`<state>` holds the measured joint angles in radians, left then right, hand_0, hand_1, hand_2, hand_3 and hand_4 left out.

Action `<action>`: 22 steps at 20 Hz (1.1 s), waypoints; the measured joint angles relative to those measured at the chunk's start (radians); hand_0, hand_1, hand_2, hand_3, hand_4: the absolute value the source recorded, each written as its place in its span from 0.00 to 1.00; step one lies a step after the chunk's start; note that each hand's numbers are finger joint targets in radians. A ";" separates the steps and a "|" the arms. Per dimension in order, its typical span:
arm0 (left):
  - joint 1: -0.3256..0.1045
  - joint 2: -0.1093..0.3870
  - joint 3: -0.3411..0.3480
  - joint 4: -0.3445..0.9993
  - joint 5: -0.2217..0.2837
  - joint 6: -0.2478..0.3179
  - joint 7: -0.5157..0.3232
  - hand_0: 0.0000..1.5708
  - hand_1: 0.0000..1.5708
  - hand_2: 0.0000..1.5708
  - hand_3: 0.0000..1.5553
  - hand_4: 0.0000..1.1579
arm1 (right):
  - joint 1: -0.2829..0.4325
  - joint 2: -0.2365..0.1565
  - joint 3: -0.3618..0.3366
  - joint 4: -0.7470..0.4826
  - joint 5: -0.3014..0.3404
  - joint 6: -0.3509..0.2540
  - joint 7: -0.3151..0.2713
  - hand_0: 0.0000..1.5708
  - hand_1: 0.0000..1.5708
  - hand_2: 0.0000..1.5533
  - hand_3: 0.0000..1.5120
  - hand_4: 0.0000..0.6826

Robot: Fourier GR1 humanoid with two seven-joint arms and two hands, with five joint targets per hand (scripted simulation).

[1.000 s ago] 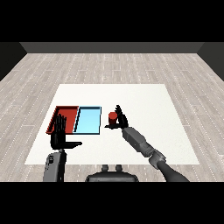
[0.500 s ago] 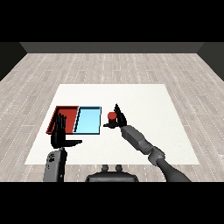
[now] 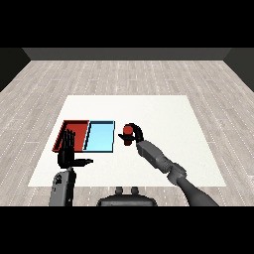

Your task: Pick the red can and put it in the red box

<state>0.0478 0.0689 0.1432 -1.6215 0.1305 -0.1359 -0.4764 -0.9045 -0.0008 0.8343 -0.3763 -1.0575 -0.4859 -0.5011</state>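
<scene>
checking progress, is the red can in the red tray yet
Not yet. The red can is right of the blue tray, with the right hand curled round it.

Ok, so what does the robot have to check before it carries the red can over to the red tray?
1. Right hand curled round the red can: ok.
2. Can lifted off the white table: cannot tell.
3. Red tray has bare floor for the can: ok.
4. Light blue tray lies between can and red tray, so carry over it: ok.
5. Left hand, open, at the red tray's near edge: not ok.
</scene>
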 measured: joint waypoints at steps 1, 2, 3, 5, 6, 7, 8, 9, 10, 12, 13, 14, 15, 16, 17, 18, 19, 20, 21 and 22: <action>0.004 0.004 0.005 0.008 0.003 -0.006 -0.010 0.00 0.00 0.00 0.00 0.00 | -0.005 -0.001 0.010 0.009 0.001 -0.015 0.009 0.94 0.94 0.94 0.93 0.78; 0.006 0.001 0.002 -0.001 -0.001 0.000 -0.003 0.00 0.00 0.00 0.00 0.00 | -0.011 -0.001 0.025 0.006 0.000 -0.035 0.026 0.94 0.94 0.94 0.93 0.77; -0.006 -0.003 -0.004 -0.003 -0.009 0.011 0.008 0.00 0.00 0.00 0.00 0.00 | -0.017 -0.001 0.040 0.005 0.003 -0.053 0.042 0.94 0.94 0.94 0.93 0.78; -0.007 -0.005 -0.007 -0.011 -0.007 0.012 0.016 0.00 0.00 0.00 0.00 0.00 | -0.022 -0.002 0.062 0.001 0.000 -0.080 0.067 0.96 0.96 0.95 0.94 0.76; -0.009 0.001 -0.002 -0.020 -0.003 0.012 0.027 0.00 0.00 0.00 0.00 0.00 | -0.028 -0.003 0.072 -0.001 -0.001 -0.091 0.081 0.97 0.97 0.96 0.93 0.77; -0.014 0.001 0.001 -0.012 -0.003 0.014 0.023 0.00 0.00 0.00 0.00 0.00 | -0.026 -0.004 0.080 -0.003 -0.002 -0.099 0.084 0.97 0.97 0.96 0.94 0.77; -0.015 0.002 0.001 -0.016 -0.001 0.013 0.028 0.00 0.00 0.00 0.00 0.00 | -0.028 -0.005 0.084 0.000 -0.005 -0.098 0.086 0.96 0.96 0.95 0.93 0.77; -0.012 0.001 0.000 -0.022 -0.001 0.015 0.033 0.00 0.00 0.00 0.00 0.00 | -0.028 -0.005 0.088 0.002 -0.006 -0.096 0.084 0.94 0.94 0.93 0.92 0.77; -0.003 -0.002 -0.003 -0.024 -0.006 0.017 0.027 0.00 0.00 0.00 0.00 0.00 | -0.029 -0.005 0.092 0.001 -0.008 -0.102 0.082 0.94 0.94 0.93 0.92 0.76; -0.004 0.002 -0.003 -0.015 -0.004 0.009 0.024 0.00 0.00 0.00 0.00 0.00 | -0.032 -0.003 0.100 -0.005 -0.012 -0.119 0.075 0.94 0.94 0.93 0.91 0.79; 0.000 0.002 -0.004 -0.012 -0.005 0.005 0.017 0.00 0.00 0.00 0.00 0.00 | -0.035 -0.002 0.099 0.000 -0.014 -0.117 0.066 0.96 0.96 0.94 0.92 0.79; -0.017 0.005 -0.004 -0.003 -0.005 0.005 0.022 0.00 0.00 0.00 0.00 0.00 | -0.043 -0.002 0.096 0.006 -0.011 -0.111 0.059 0.95 0.95 0.94 0.92 0.82; -0.029 0.000 -0.011 -0.006 -0.007 0.013 0.037 0.00 0.00 0.00 0.00 0.00 | -0.046 -0.001 0.086 0.014 -0.006 -0.100 0.039 0.94 0.94 0.93 0.92 0.84; -0.023 -0.003 -0.013 -0.005 -0.007 0.010 0.031 0.00 0.00 0.00 0.00 0.00 | -0.053 -0.001 0.085 0.013 -0.004 -0.101 0.030 0.96 0.96 0.93 0.92 0.86; -0.017 -0.001 -0.013 -0.013 -0.001 0.003 0.031 0.00 0.00 0.00 0.00 0.00 | -0.057 0.000 0.086 0.005 -0.003 -0.106 0.021 0.97 0.97 0.93 0.92 0.86; -0.005 -0.006 -0.022 -0.019 -0.009 0.004 0.027 0.00 0.00 0.00 0.00 0.00 | -0.065 0.000 0.085 0.000 -0.002 -0.109 0.021 0.98 0.98 0.94 0.91 0.85; -0.002 -0.008 -0.024 -0.021 -0.012 0.007 0.028 0.00 0.00 0.00 0.00 0.00 | -0.076 0.000 0.071 0.012 0.005 -0.095 0.017 0.98 0.98 0.94 0.92 0.85; -0.003 -0.002 -0.020 -0.021 -0.009 0.002 0.029 0.00 0.00 0.00 0.00 0.00 | -0.080 0.000 0.062 0.013 0.011 -0.089 0.008 0.98 0.98 0.94 0.92 0.85; 0.007 -0.008 -0.030 -0.022 -0.019 0.003 0.021 0.00 0.00 0.00 0.00 0.00 | -0.083 0.001 0.055 0.007 0.023 -0.090 0.007 0.96 0.96 0.93 0.92 0.84; 0.010 -0.008 -0.038 -0.032 -0.028 0.005 0.028 0.00 0.00 0.00 0.00 0.00 | -0.087 -0.001 0.048 0.003 0.038 -0.088 0.005 0.96 0.96 0.93 0.91 0.82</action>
<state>0.0579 0.0608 0.1050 -1.6533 0.1029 -0.1307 -0.4480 -0.9912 -0.0018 0.8822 -0.3735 -1.0194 -0.5736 -0.4961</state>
